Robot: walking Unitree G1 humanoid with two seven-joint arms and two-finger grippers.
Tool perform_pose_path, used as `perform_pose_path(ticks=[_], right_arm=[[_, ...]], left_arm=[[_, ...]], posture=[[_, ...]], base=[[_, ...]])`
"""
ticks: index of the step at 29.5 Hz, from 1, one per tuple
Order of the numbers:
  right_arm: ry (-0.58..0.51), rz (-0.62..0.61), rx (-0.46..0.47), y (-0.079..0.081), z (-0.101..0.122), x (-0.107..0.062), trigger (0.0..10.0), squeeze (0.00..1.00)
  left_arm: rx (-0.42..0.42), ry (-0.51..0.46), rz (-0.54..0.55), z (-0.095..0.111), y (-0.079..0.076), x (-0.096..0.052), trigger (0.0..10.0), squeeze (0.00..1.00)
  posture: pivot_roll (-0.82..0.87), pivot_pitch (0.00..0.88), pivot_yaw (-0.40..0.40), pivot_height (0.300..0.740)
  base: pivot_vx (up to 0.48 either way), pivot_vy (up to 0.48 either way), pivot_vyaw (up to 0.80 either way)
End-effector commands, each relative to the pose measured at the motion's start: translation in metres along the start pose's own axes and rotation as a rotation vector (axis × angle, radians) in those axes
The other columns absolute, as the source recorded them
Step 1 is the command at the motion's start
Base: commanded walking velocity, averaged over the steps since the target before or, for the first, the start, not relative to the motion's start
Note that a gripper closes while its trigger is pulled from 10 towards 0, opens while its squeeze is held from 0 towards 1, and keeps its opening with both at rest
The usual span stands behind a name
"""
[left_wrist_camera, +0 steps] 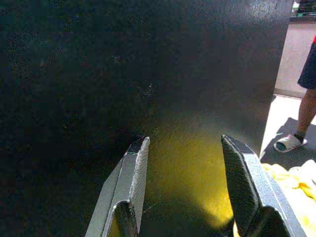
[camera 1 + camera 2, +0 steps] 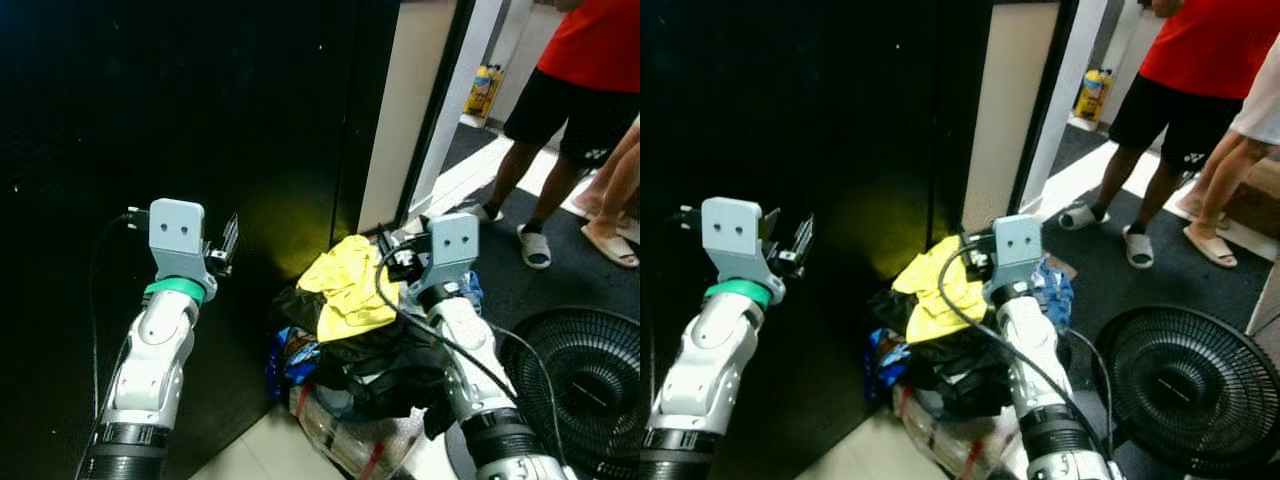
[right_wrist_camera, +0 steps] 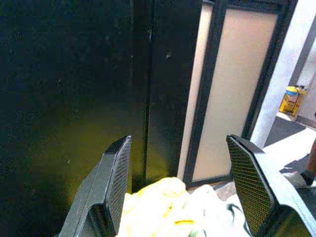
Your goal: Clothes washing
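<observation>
A heap of clothes (image 2: 355,360) lies on a plastic-wrapped package on the floor against a black wall, topped by a yellow garment (image 2: 345,285) with dark and blue pieces under it. My right gripper (image 3: 180,182) is open just above the yellow garment (image 3: 163,207), holding nothing. My left gripper (image 1: 185,190) is open too, raised to the left of the heap and facing the black wall (image 1: 123,74). A corner of the yellow garment (image 1: 291,182) appears beside its fingers.
A black floor fan (image 2: 580,380) stands right of the heap. Two people (image 2: 570,90) in sandals stand at the back right by a doorway. A yellow bottle (image 2: 482,90) sits on the floor beyond. A beige door panel (image 3: 232,98) meets the black wall.
</observation>
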State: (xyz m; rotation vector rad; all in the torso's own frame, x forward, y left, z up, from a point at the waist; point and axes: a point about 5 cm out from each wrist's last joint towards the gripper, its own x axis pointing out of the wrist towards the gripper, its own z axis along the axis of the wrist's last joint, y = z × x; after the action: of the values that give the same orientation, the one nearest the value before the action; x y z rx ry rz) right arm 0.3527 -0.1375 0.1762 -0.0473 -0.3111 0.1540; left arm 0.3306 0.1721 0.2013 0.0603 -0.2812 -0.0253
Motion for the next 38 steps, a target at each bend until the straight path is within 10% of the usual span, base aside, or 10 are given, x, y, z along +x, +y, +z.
perform_pose_path(ticks=[1,9,19,29,38], right_arm=[[0.026,-0.020,0.020,-0.003,-0.004,-0.002,10.0,0.00],[0.024,-0.023,0.011,-0.004,-0.005,-0.002,10.0,0.00],[-0.028,-0.016,0.017,0.000,0.009,0.006,10.0,0.00],[-0.063,0.011,0.047,0.008,0.020,0.013,10.0,0.00],[-0.032,0.001,0.025,0.002,0.011,0.007,10.0,0.00]], left_arm=[[0.004,0.028,0.030,-0.005,0.005,-0.001,10.0,0.00],[0.016,0.092,-0.016,-0.025,0.001,-0.009,10.0,0.00],[0.060,0.451,-0.055,-0.124,-0.008,-0.089,10.0,0.00],[0.078,0.743,-0.009,-0.181,0.008,-0.153,10.0,0.00],[0.028,0.727,-0.019,-0.185,-0.003,-0.154,10.0,0.00]], posture=[[0.06,0.005,-0.002,0.740],[0.06,0.002,0.004,0.740],[0.06,0.006,0.010,0.740],[0.07,0.004,-0.001,0.740],[0.06,0.000,-0.003,0.740]], base=[[0.000,0.000,-0.80],[0.000,0.000,-0.65],[0.000,0.000,0.00],[0.000,0.000,0.00],[0.000,0.000,0.00]])
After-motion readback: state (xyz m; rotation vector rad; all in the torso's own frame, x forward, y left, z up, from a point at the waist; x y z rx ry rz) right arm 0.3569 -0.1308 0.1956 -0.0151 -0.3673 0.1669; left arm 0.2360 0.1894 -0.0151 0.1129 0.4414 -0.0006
